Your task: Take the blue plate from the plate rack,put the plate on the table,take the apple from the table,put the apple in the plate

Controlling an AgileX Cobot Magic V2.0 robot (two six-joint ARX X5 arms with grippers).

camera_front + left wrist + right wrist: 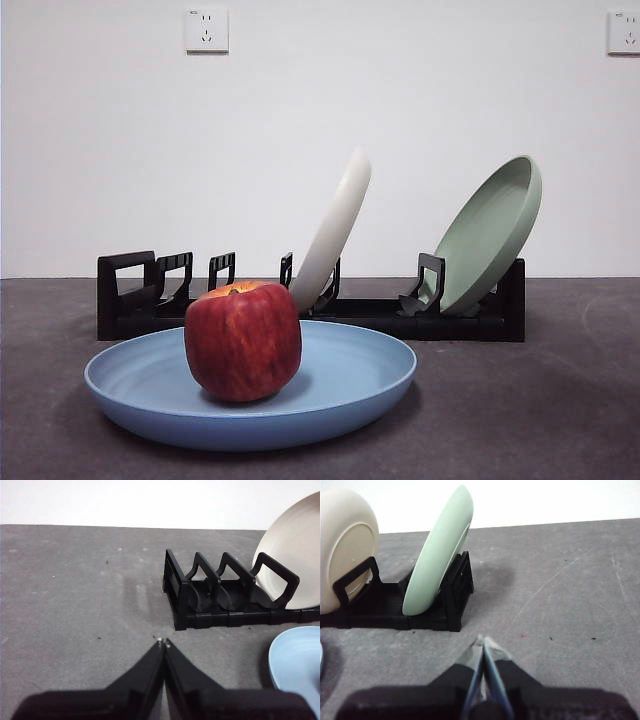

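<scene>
apple (pixel 243 341) upright, stem up, in blue plate (pixel 250 385) flat on table (pixel 540 400) | left hand (pixel 164 642) clenched, empty | right hand (pixel 483 641) clenched, empty

The dark grey worktop (pixel 560 400) carries the blue plate (pixel 360 385) lying flat near its front edge, and behind it the long black plate rack (pixel 130 300) running along the far side towards the wall, its blocky loop end at the left
</scene>
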